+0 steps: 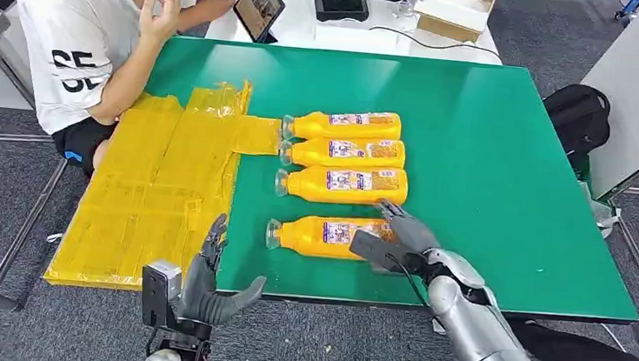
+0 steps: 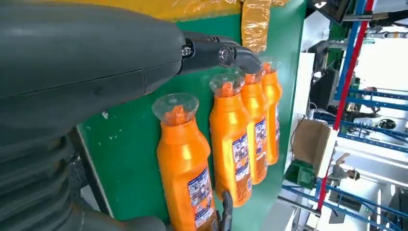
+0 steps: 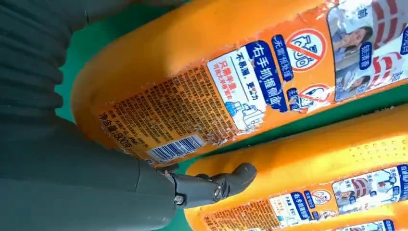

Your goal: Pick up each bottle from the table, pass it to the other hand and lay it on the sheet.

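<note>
1. orange bottles are lying on their sides on the green table (image 1: 492,161), four in all, clear caps pointing toward the yellow sheet (image 1: 149,192).
2. three of them are lying side by side in a close row: the far bottle (image 1: 343,126), the second bottle (image 1: 343,152) and the third bottle (image 1: 342,185).
3. the nearest bottle (image 1: 320,236) is lying apart from that row, closer to the table's near edge; none of the four is lying fully on the sheet, though the caps of the far ones are sitting just beside a strip of it.
4. the right hand (image 1: 394,238) is resting at the base end of the nearest bottle, fingers over it and thumb on the near side; from the right wrist view a finger (image 3: 211,185) is sitting between this bottle and the next one, and i cannot tell whether the grip is closing.
5. the left hand (image 1: 211,284) is hovering off the table's near edge, fingers spread and holding nothing.
6. a person (image 1: 93,30) in a white shirt is sitting at the far left corner, one hand raised to the head.
7. a tablet (image 1: 259,5) and a cardboard box (image 1: 458,7) are sitting on the white surface beyond the table.
</note>
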